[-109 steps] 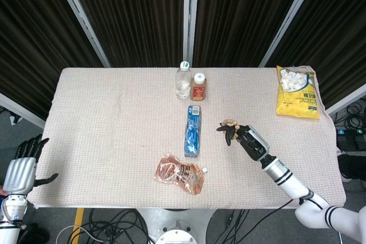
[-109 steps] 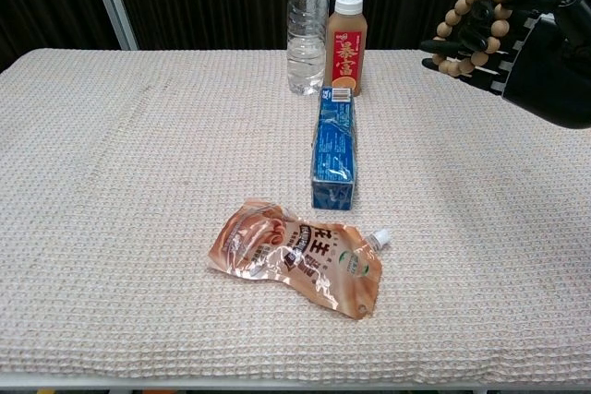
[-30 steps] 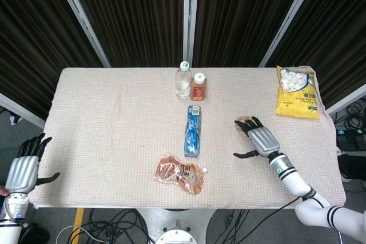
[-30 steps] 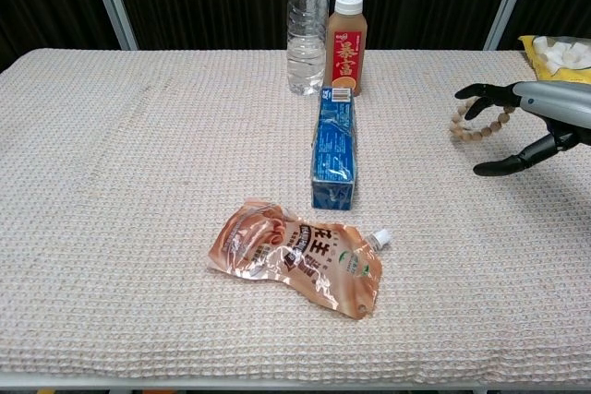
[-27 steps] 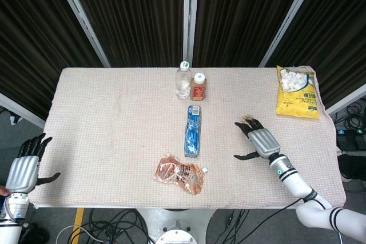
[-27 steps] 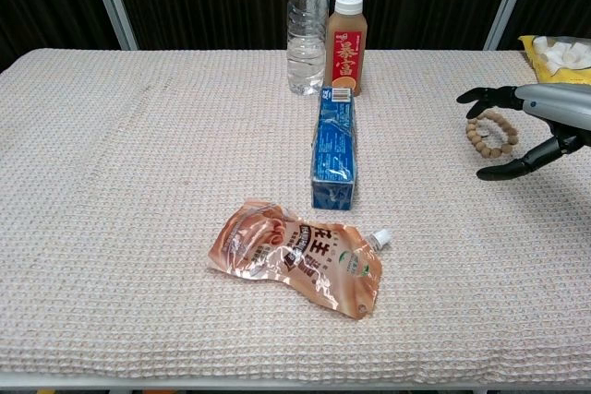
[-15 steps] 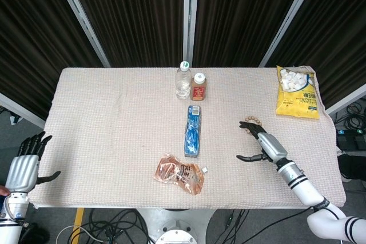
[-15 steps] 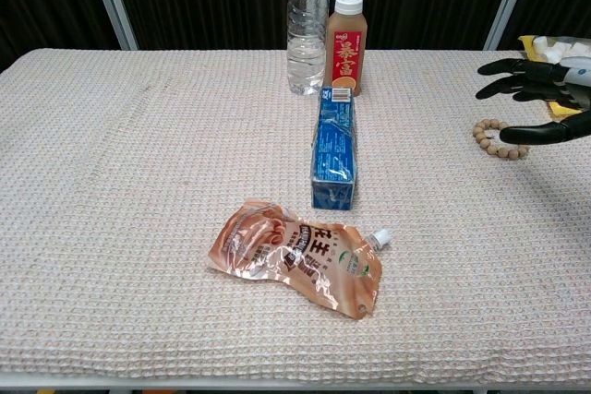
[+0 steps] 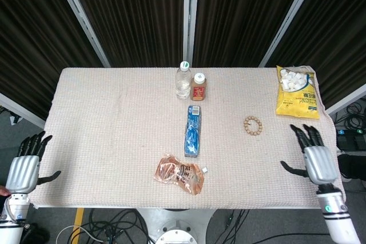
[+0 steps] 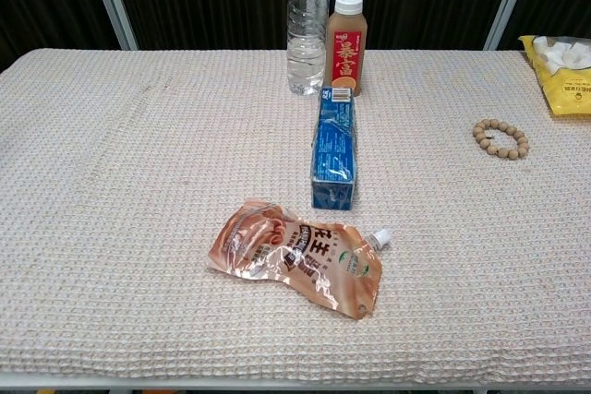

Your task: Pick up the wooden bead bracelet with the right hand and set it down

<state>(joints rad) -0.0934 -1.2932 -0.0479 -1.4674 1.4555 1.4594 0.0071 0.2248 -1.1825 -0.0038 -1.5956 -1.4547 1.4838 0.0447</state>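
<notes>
The wooden bead bracelet lies flat on the table cloth, right of the blue box, with nothing touching it. My right hand hovers at the table's right front edge, well apart from the bracelet, fingers spread and holding nothing. It does not show in the chest view. My left hand hangs off the table's left front corner, fingers apart and empty.
A blue box lies mid-table, with an orange-brown pouch in front of it. A clear water bottle and a brown drink bottle stand at the back. A yellow snack bag lies at the back right corner.
My right hand let go of the bracelet, which now rests on the cloth, and drew back to the table's right front edge, out of the chest view. The left hand stayed put.
</notes>
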